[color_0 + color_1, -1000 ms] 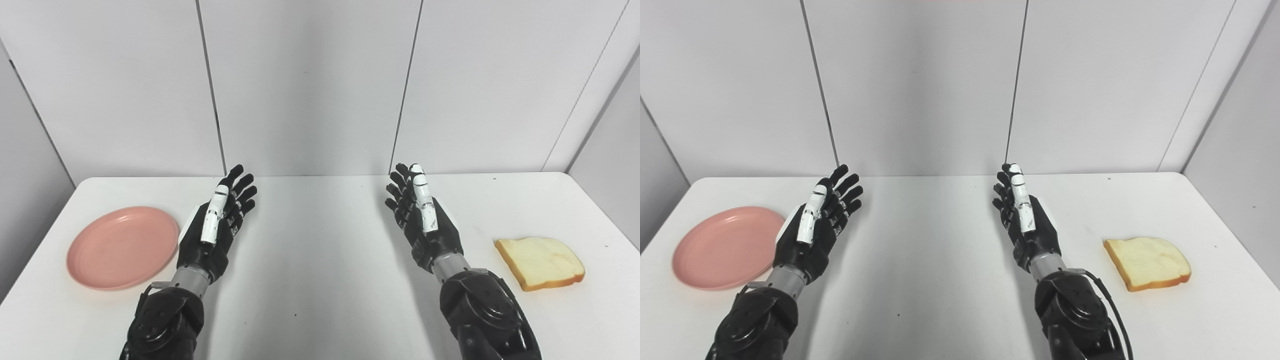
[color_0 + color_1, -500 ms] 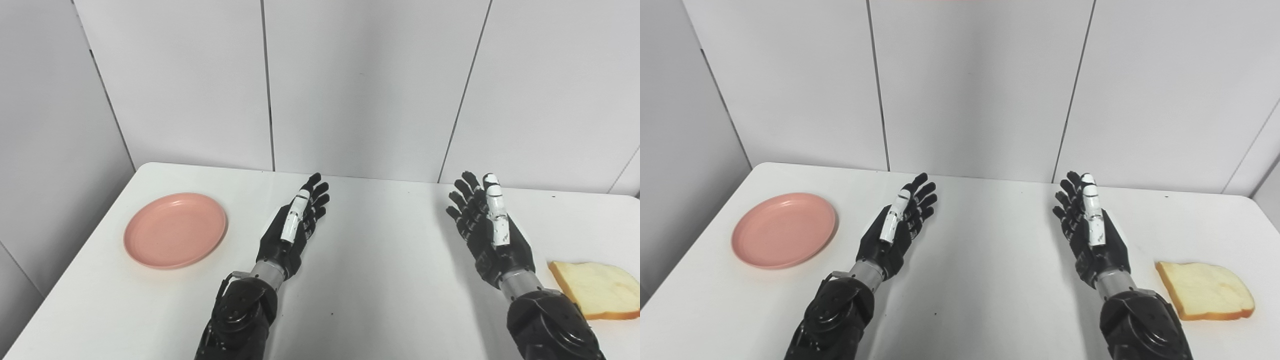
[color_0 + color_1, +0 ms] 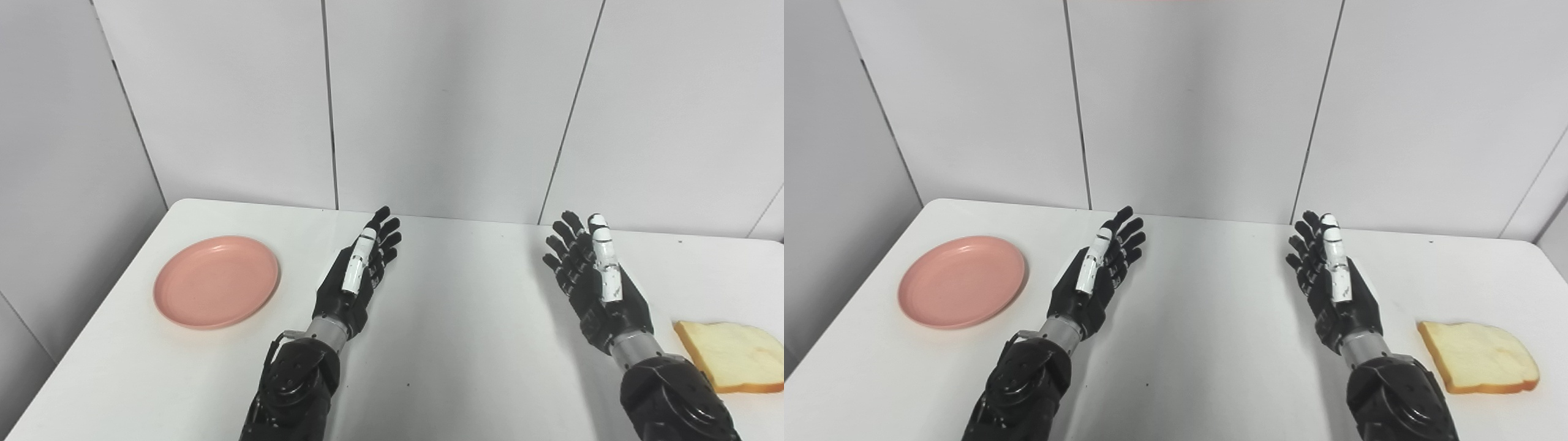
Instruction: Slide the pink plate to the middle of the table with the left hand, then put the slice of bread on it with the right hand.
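Note:
The pink plate (image 3: pixel 215 282) lies flat on the left part of the white table (image 3: pixel 447 343). A slice of bread (image 3: pixel 1479 356) with a brown crust rests near the right edge. My left hand (image 3: pixel 355 278) hovers over the table to the right of the plate, apart from it, fingers stretched and spread, holding nothing. Over the right half my right hand (image 3: pixel 597 282) stands open too, to the left of the bread and not touching it.
White wall panels (image 3: pixel 441 104) rise right behind the table's far edge. A grey side panel (image 3: pixel 55 184) stands along the left edge. Bare tabletop lies between the two hands.
The camera swung to the left a second ago, so the whole picture shifted right. Both hands stayed open in about the same pose; plate and bread have not moved.

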Tool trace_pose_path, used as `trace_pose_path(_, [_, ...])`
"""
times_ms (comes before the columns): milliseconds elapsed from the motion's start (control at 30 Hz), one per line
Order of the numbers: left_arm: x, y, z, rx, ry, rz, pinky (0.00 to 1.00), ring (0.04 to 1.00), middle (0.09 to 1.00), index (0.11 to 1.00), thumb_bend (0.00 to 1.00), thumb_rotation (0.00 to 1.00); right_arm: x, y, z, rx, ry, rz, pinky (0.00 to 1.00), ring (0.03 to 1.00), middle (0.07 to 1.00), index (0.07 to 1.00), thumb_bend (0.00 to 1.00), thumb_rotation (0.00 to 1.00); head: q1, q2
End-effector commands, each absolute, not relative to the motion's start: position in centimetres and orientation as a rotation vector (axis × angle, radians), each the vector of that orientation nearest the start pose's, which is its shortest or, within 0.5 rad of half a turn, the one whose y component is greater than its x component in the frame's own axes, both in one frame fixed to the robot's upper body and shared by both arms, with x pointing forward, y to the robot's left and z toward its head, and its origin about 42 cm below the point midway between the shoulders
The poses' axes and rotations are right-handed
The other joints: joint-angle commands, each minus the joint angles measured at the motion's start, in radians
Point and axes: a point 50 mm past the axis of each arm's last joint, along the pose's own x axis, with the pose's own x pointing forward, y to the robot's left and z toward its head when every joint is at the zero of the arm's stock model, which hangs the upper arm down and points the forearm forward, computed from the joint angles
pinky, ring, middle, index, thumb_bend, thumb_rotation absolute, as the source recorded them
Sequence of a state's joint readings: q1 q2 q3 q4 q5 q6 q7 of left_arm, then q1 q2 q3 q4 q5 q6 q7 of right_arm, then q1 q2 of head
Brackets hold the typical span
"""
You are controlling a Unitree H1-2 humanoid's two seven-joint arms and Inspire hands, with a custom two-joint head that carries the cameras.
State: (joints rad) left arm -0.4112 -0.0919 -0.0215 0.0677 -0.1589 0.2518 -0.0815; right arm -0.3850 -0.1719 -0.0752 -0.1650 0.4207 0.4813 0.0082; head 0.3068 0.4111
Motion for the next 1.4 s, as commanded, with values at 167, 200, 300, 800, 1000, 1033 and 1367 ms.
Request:
trace_pose_path(167, [40.3, 14.1, 24.8, -0.19, -0.235, -0.275, 0.97, 0.937, 0.939, 0.935, 0.41, 1.0, 38.2, -23.9, 26.2, 0.206, -0.138, 0.207, 1.0, 1.0, 1.0, 1.0, 0.2, 1.0, 0.005, 0.006])
trace_pose_path(200, [40.2, 14.5, 25.3, -0.19, -0.254, -0.263, 0.97, 0.935, 0.937, 0.934, 0.41, 1.0, 38.2, -24.0, 26.2, 0.206, -0.139, 0.208, 1.0, 1.0, 1.0, 1.0, 0.2, 1.0, 0.008, 0.008])
trace_pose_path(300, [40.0, 15.5, 26.5, -0.205, -0.319, -0.223, 0.96, 0.934, 0.934, 0.924, 0.39, 1.0, 38.2, -24.1, 26.2, 0.207, -0.139, 0.207, 1.0, 1.0, 1.0, 1.0, 0.2, 1.0, 0.013, 0.009])
trace_pose_path(800, [37.7, 21.0, 31.7, -0.218, -0.553, -0.043, 0.92, 0.916, 0.923, 0.914, 0.41, 1.0, 38.3, -24.6, 26.3, 0.207, -0.137, 0.216, 1.0, 1.0, 1.0, 1.0, 0.19, 1.0, 0.037, 0.011])
trace_pose_path(1000, [38.2, 24.2, 31.8, -0.176, -0.587, 0.065, 0.92, 0.94, 0.936, 0.92, 0.43, 1.0, 38.3, -24.6, 26.4, 0.216, -0.135, 0.218, 1.0, 1.0, 1.0, 1.0, 0.19, 1.0, 0.043, 0.012])
trace_pose_path(1033, [38.3, 24.8, 31.6, -0.181, -0.587, 0.085, 0.92, 0.941, 0.935, 0.917, 0.43, 1.0, 38.3, -24.6, 26.4, 0.217, -0.135, 0.216, 1.0, 1.0, 1.0, 1.0, 0.19, 1.0, 0.043, 0.012])
trace_pose_path(1367, [39.1, 31.6, 30.5, -0.21, -0.583, 0.269, 0.96, 0.955, 0.947, 0.925, 0.42, 1.0, 38.3, -24.6, 26.3, 0.22, -0.135, 0.216, 1.0, 1.0, 1.0, 1.0, 0.19, 1.0, 0.049, 0.012])
